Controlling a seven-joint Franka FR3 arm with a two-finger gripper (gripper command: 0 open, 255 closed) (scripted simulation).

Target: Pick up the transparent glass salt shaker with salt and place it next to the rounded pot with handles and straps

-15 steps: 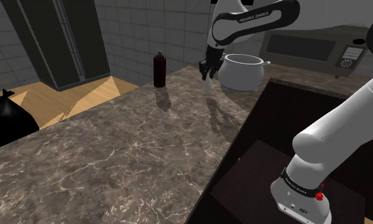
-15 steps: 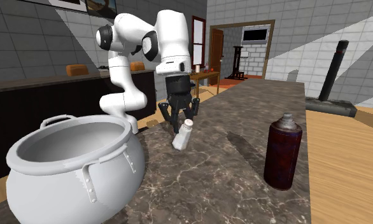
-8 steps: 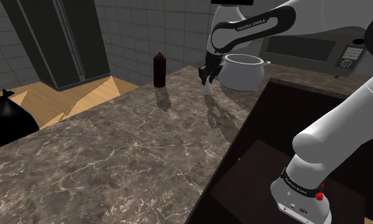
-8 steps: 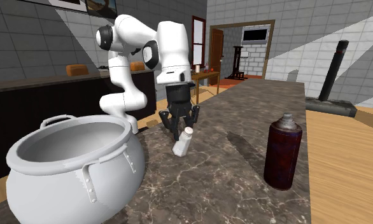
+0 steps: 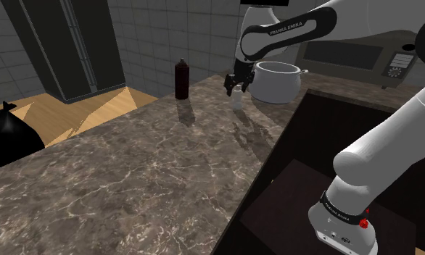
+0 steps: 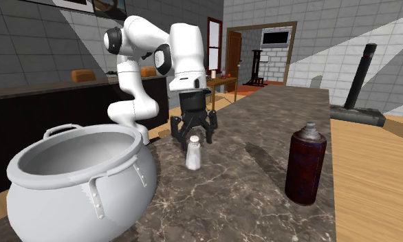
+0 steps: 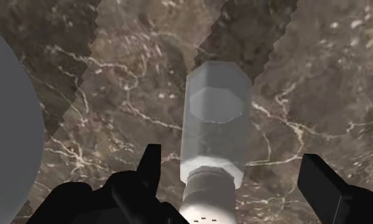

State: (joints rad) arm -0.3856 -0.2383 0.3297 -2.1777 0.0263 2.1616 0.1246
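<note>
Your hand (image 6: 192,130) hangs spread just above the salt shaker (image 6: 192,152), and its two black fingers (image 7: 151,167) stand wide of the clear body on either side, touching nothing. The shaker stands upright on the surface (image 6: 255,192), near the pale grey pot (image 6: 83,182) but apart from it. From the wrist, the shaker's cap is cut off at the picture's edge and the pot is just a grey sliver; you can't really make out any salt inside. Count one shaker, one pot with two handles and straps, and one dark bottle (image 6: 305,163) standing apart from both. There's also one microwave (image 5: 356,61) behind the pot. The surface is dark brown marble with pale veins. Around it are grey tiled walls, a wooden floor and an open doorway (image 6: 262,58).
</note>
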